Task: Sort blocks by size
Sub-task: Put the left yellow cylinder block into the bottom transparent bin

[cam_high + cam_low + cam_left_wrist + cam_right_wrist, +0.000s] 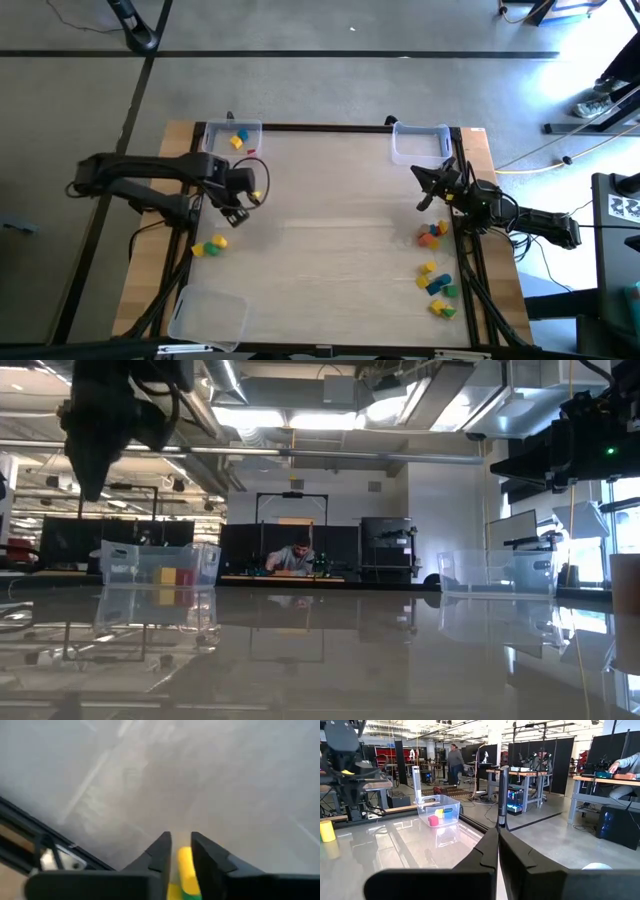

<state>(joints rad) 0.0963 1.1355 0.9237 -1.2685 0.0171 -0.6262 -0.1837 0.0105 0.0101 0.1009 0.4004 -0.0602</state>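
Observation:
My left gripper (250,194) (181,837) hangs raised over the table's left half, pointing down, its fingers a little apart. Through the gap I see a yellow block (185,865) (261,193) with a bit of green behind it. In the right wrist view this yellow block (326,831) stands on the table below the gripper. More blocks (210,246) lie by the left frame, and several blocks (436,270) lie near the right edge. My right gripper (425,188) (498,831) waits shut and level at the right.
A clear tray (215,130) (451,802) at the far left holds yellow, blue and red blocks. A second tray (420,145) stands at the far right, a third (208,315) at the near left corner. The table's middle is bare. People work at benches beyond the table.

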